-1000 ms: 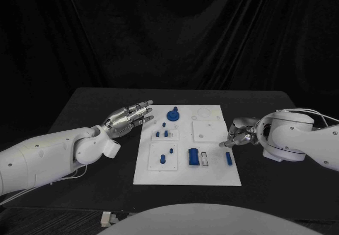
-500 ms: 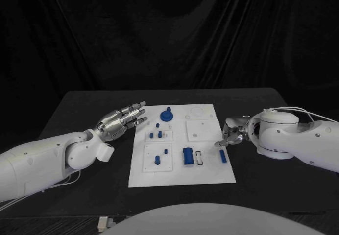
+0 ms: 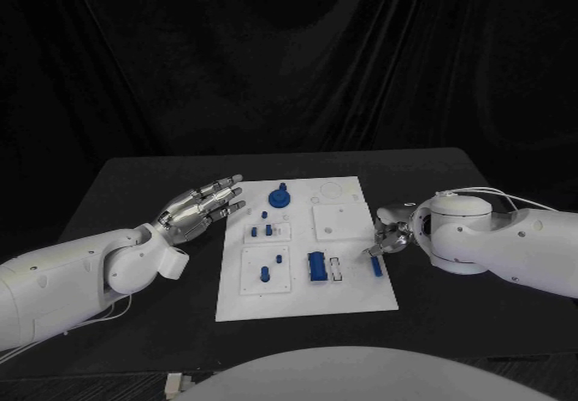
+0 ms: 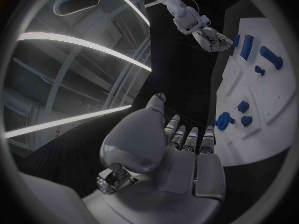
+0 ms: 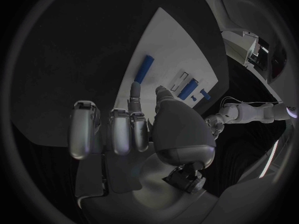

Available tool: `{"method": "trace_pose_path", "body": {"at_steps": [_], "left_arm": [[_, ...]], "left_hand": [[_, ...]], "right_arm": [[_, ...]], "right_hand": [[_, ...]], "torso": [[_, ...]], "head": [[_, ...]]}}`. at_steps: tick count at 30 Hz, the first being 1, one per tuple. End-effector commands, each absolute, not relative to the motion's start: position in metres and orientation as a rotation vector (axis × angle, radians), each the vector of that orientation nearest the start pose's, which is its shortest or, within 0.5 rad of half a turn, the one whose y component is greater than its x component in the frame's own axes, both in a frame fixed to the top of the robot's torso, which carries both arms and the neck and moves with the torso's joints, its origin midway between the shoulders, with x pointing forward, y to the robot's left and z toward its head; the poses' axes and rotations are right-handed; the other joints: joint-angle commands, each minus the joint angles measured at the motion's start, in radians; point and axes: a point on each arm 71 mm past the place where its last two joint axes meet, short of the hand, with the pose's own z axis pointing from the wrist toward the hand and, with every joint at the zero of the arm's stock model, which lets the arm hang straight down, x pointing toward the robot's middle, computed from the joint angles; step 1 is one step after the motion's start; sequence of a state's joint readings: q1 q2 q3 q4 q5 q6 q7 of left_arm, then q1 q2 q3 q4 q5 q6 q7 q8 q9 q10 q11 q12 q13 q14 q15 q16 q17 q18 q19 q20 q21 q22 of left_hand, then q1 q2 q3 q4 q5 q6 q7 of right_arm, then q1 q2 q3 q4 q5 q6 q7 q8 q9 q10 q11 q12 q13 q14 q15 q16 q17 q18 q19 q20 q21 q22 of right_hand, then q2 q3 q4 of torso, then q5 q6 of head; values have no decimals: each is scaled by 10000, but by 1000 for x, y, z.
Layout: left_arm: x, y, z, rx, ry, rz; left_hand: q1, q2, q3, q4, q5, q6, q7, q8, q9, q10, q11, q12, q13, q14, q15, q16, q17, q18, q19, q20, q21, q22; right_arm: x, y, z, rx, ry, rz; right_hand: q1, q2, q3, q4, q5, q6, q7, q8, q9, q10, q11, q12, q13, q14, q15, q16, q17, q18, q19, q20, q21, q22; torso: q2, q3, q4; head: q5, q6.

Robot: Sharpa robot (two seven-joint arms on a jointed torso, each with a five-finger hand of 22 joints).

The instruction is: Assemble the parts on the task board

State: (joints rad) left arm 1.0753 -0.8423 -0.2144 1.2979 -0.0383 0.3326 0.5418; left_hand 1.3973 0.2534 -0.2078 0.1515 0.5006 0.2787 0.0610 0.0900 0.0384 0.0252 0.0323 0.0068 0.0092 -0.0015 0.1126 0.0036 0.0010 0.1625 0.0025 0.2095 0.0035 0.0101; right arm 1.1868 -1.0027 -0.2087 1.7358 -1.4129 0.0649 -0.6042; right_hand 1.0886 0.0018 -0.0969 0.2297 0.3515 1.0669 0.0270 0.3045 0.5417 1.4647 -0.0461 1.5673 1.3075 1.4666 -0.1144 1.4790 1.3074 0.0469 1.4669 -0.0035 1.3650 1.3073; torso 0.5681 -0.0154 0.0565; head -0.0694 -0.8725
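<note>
- The fingers of the left hand are spread and hold nothing; it hovers over the black tabletop just beside the flat white plastic task board, probably clear of the work.
- The right hand sits at the board's right edge with fingers curled in, one reaching towards the slim blue bar-shaped part beside it (the right wrist view suggests nothing is held yet).
- Other blue parts, among them a round knobbed piece and a blue block, rest on the board, so assembly looks barely begun.
</note>
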Motion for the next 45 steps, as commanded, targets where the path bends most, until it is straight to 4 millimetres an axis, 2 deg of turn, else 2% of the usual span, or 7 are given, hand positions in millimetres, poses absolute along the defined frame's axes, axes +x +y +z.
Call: {"method": "trace_pose_path", "body": {"at_steps": [1, 19, 24, 26, 35, 42, 45], "left_arm": [[450, 251, -293, -11090, 17015, -19334], [450, 249, -294, -11087, 17056, -19381], [450, 248, -294, -11080, 17067, -19421], [450, 248, -294, -11079, 17076, -19439], [449, 248, -294, -11082, 17093, -19465], [449, 247, -295, -11088, 17115, -19487], [449, 247, -295, -11095, 17126, -19489]], "left_hand": [[2, 85, 2, -60, 60, 28, 59, 61, 12, 22, 53, 54, 9, 15, 53, -36, -10, 81, 0, 70, -6, 3], [2, 85, 2, -60, 60, 28, 59, 61, 12, 22, 53, 54, 9, 15, 53, -36, -10, 81, 0, 70, -6, 3], [4, 81, 4, -78, 66, 17, 71, 64, 10, 20, 64, 53, 8, 15, 57, -36, -10, 80, 0, 72, -6, 5], [4, 79, 4, -81, 66, 18, 72, 65, 11, 21, 65, 53, 8, 15, 57, -36, -10, 80, 0, 72, -6, 1], [5, 78, 4, -84, 68, 18, 72, 65, 10, 21, 66, 53, 8, 15, 58, -36, -10, 79, 0, 73, -6, 4], [8, 78, 7, -92, 76, 11, 74, 65, 9, 20, 68, 53, 8, 15, 60, -36, -10, 79, 0, 74, -6, 3], [8, 78, 7, -92, 76, 11, 74, 65, 9, 20, 68, 53, 8, 15, 60, -36, -10, 79, 0, 74, -6, 3]], "right_arm": [[405, -249, -267, -1210, 23050, 628], [403, -248, -276, -1573, 23398, 362], [402, -245, -279, -1649, 23521, 420], [402, -242, -282, -1710, 23596, 443], [398, -238, -291, -1843, 23833, 484], [396, -234, -293, -1608, 23699, 783], [396, -232, -292, -1418, 23508, 1009]], "right_hand": [[153, 39, 18, -125, -4, 57, 66, -227, -192, 1061, 87, 35, 2633, 637, 99, -33, 217, 27, 225, 95, -42, 1972], [322, 60, 79, -307, -48, 219, 100, -591, -518, 1061, 118, 35, 2633, 617, 156, -74, 109, 38, 212, 157, -92, 1958], [885, 4, 289, -790, 65, 296, 111, -908, -782, 1061, 121, 35, 2633, 606, 164, -99, 41, 45, 205, 166, -127, 1950], [1131, 8, 526, -1022, -399, 294, 146, -1122, -959, 1061, 150, 35, 2633, 599, 189, -114, 3, 52, 191, 186, -171, 1939], [1570, -105, 1038, -1560, -284, 182, 259, -1519, -1290, 1061, 239, 35, 2633, 568, 270, -181, -153, 69, 159, 252, -270, 1913], [2321, -117, 1818, -2399, 627, 199, 346, -1715, -1515, 1061, 330, 35, 2633, 558, 308, -200, -189, 115, 79, 296, -481, 1855], [2432, -180, 2443, -2809, 584, 291, 401, -1757, -1609, 1061, 380, 35, 2633, 553, 340, -210, -211, 119, 69, 314, -510, 1852]], "torso": [[2, -2, -3], [3, 0, -5], [2, -1, -3], [2, -2, -2], [2, -1, -4], [2, -1, -3], [2, 0, -3]], "head": [[16, -2], [38, -2], [66, -2], [68, -2], [137, -2], [151, -2], [160, -2]]}}
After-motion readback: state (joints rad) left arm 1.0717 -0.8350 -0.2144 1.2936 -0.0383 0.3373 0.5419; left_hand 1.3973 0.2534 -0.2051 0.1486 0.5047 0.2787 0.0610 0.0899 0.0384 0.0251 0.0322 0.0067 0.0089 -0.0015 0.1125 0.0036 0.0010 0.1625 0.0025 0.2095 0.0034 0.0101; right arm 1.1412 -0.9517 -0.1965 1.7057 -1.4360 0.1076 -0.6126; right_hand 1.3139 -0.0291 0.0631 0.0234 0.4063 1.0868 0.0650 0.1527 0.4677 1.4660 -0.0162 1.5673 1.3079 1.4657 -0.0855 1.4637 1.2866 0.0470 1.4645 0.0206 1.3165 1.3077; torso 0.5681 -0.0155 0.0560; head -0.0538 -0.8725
